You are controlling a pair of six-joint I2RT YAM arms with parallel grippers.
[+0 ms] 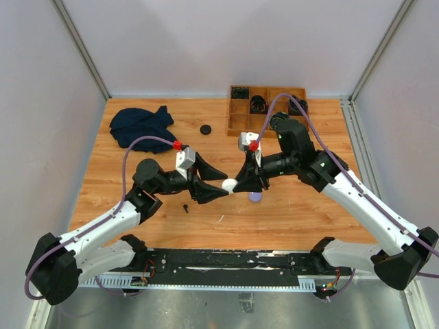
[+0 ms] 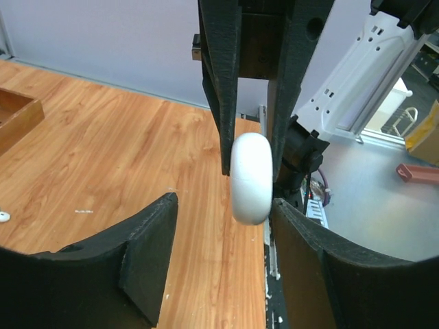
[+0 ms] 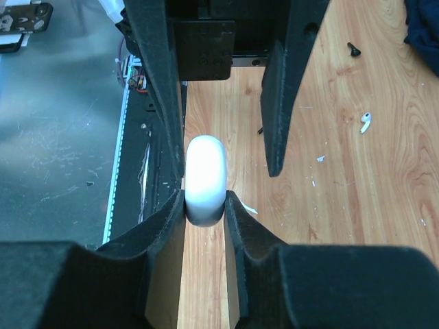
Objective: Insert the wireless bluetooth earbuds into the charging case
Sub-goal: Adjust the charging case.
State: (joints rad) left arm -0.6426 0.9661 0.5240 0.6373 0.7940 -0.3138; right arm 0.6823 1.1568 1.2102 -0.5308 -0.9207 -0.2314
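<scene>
Left of the white round plastic charging case (image 1: 230,184): tiny black stemmed earbud (image 1: 186,207) on bare wooden tabletop (image 1: 295,212), then left gripper (image 2: 223,205), jaws wide around the case. Clamped edge-on in the right gripper (image 3: 206,199). Plain from the right wrist, a mere speck overhead: white stemmed earbud (image 3: 365,122), apart from the case, free wood around.

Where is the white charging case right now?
Top view, mid-table: the white charging case is pinched in the right gripper, with the left gripper open around it; a pale purple case lies just to its right.
</scene>
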